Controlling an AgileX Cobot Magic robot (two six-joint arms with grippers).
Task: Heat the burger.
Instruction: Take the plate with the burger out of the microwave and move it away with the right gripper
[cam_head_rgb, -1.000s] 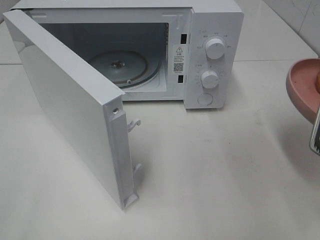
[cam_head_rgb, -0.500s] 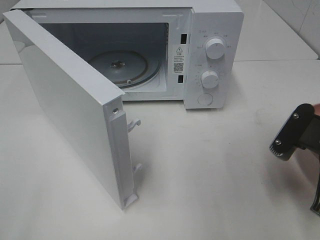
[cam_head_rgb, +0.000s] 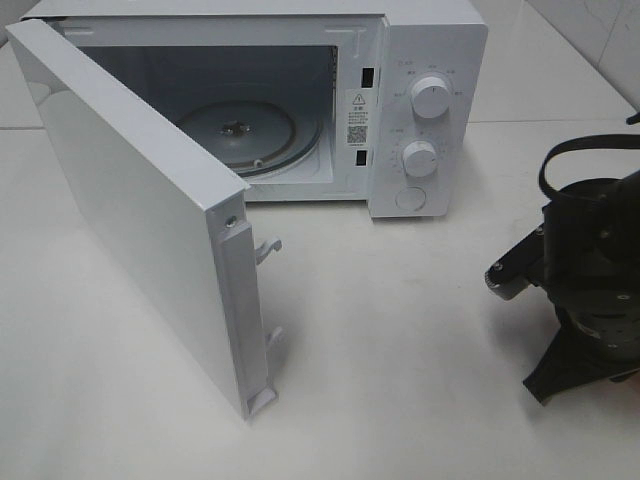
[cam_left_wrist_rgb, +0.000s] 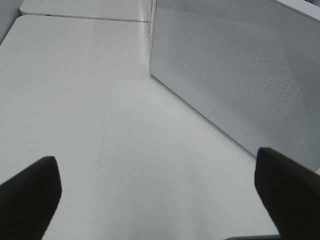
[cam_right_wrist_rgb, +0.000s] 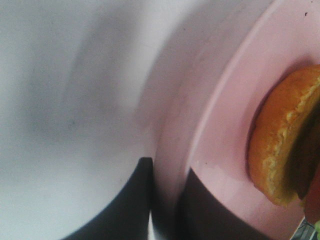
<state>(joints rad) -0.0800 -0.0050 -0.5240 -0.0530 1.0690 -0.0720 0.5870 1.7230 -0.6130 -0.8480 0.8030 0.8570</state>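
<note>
White tabletop with white microwave (cam_head_rgb: 300, 100), door open, glass turntable (cam_head_rgb: 240, 130) bare. Right gripper (cam_right_wrist_rgb: 167, 200) pinches round pink plate (cam_right_wrist_rgb: 220, 115) carrying golden-bun burger (cam_right_wrist_rgb: 280, 150); left gripper (cam_left_wrist_rgb: 155, 190) gapes empty. Remaining: loading, closing, heating.

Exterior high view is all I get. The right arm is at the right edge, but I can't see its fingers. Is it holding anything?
Observer: Yes. The right gripper is shut on the rim of a pink plate.
Operator: Is the burger on that plate?
Observer: Yes, the burger sits on it, with its golden bun showing.
Operator: And the left gripper?
Observer: The left gripper is open and holds nothing, near the microwave's dotted white panel.
</note>
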